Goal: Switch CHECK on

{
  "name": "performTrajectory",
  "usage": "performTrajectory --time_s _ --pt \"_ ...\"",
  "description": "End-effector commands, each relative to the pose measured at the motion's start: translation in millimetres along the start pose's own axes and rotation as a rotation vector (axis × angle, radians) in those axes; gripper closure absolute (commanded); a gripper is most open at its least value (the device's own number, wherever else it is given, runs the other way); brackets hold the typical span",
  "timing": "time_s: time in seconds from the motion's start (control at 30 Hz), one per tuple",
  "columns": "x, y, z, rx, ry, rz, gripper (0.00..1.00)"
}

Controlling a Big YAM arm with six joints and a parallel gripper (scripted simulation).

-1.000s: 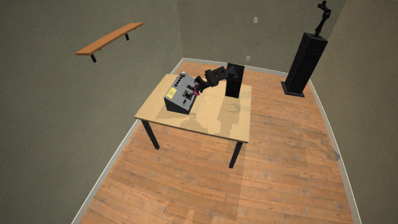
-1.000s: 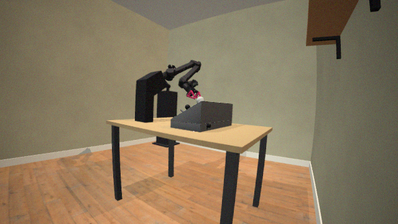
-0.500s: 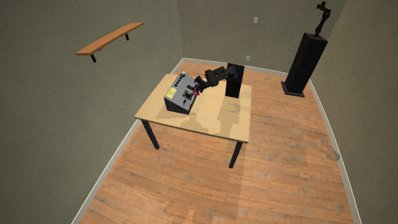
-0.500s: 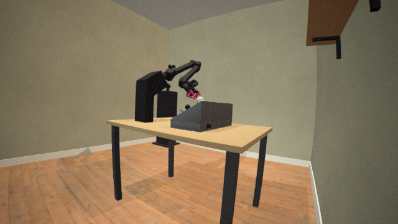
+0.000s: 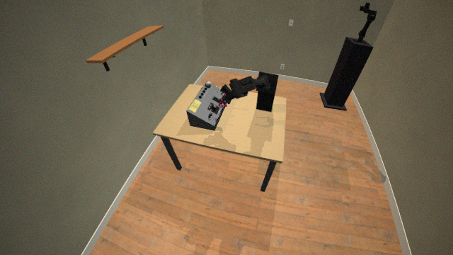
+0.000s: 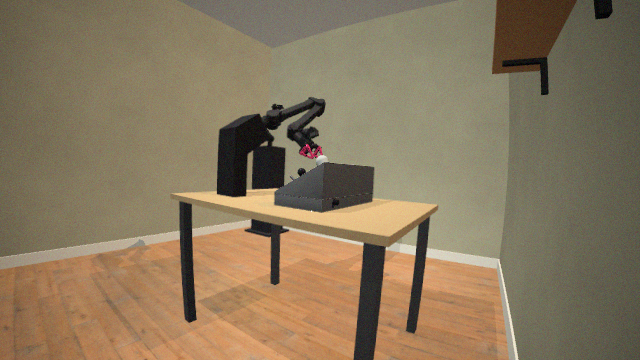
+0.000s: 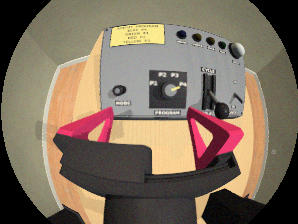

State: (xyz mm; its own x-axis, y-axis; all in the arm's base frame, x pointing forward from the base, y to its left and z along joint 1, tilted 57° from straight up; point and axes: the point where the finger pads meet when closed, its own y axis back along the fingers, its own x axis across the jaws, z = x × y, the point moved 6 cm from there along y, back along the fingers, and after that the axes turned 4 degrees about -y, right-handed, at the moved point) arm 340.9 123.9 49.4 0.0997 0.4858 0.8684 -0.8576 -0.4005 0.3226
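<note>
A grey sloped console (image 5: pixel 207 106) stands on the wooden table (image 5: pixel 226 124); it also shows in the wrist view (image 7: pixel 169 72) and from behind in the exterior view (image 6: pixel 327 187). Its panel carries a yellow label (image 7: pixel 136 35), a row of small buttons (image 7: pixel 202 40), a small toggle switch (image 7: pixel 119 91) at lower left, a rotary selector (image 7: pixel 168 90) in the middle and a slider lever (image 7: pixel 218 103) at right. The button labels are too small to read. My gripper (image 7: pixel 150 111) (image 5: pixel 223 103) with pink fingers is open and empty, hovering just above the panel's near edge.
The arm's black base block (image 5: pixel 267 91) stands at the table's back edge. A black pedestal (image 5: pixel 347 72) stands on the floor at the right. A wooden shelf (image 5: pixel 124 44) hangs on the left wall.
</note>
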Motion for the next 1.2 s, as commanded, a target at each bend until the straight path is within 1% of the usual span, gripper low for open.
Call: performTrajectory --time_s 0.0,0.07,0.1,0.17,0.23,0.27,0.3,0.37,0.43,0.53,0.57,0.63,0.7,0.8,0.87,0.97,1.03,1.17 --pt "-36.7 -3.0 29.2 -0.039 0.002 -0.043 0.0" --pt "-62.3 -1.9 42.6 -0.026 -0.008 -0.057 0.0" --pt "-62.3 -1.9 42.6 -0.026 -0.008 -0.057 0.0" --pt "-92.0 2.8 56.2 -0.012 -0.022 -0.067 0.0" --pt "-124.3 11.9 68.3 0.0 -0.043 -0.07 0.0" --pt "-124.3 11.9 68.3 0.0 -0.043 -0.07 0.0" --pt "-140.6 18.0 73.2 0.005 -0.055 -0.068 0.0" --pt "-140.6 18.0 73.2 0.005 -0.055 -0.068 0.0" --pt "-172.4 33.0 80.3 0.012 -0.081 -0.058 0.0" --pt "-214.1 58.4 83.9 0.012 -0.118 -0.027 0.0" --pt "-214.1 58.4 83.9 0.012 -0.118 -0.027 0.0" --pt "-236.0 75.1 81.8 0.005 -0.14 0.0 0.0" --pt "-252.7 89.9 77.6 -0.004 -0.157 0.027 0.0" --pt "-268.6 106.1 70.6 -0.017 -0.175 0.059 0.0" --pt "-274.9 112.3 66.0 -0.02 -0.192 0.071 0.0" --pt "-275.5 114.2 67.7 -0.024 -0.189 0.077 0.0" --pt "-274.8 112.3 63.3 -0.007 -0.189 0.086 0.0" --pt "-275.1 115.3 59.6 -0.009 -0.205 0.08 0.0"
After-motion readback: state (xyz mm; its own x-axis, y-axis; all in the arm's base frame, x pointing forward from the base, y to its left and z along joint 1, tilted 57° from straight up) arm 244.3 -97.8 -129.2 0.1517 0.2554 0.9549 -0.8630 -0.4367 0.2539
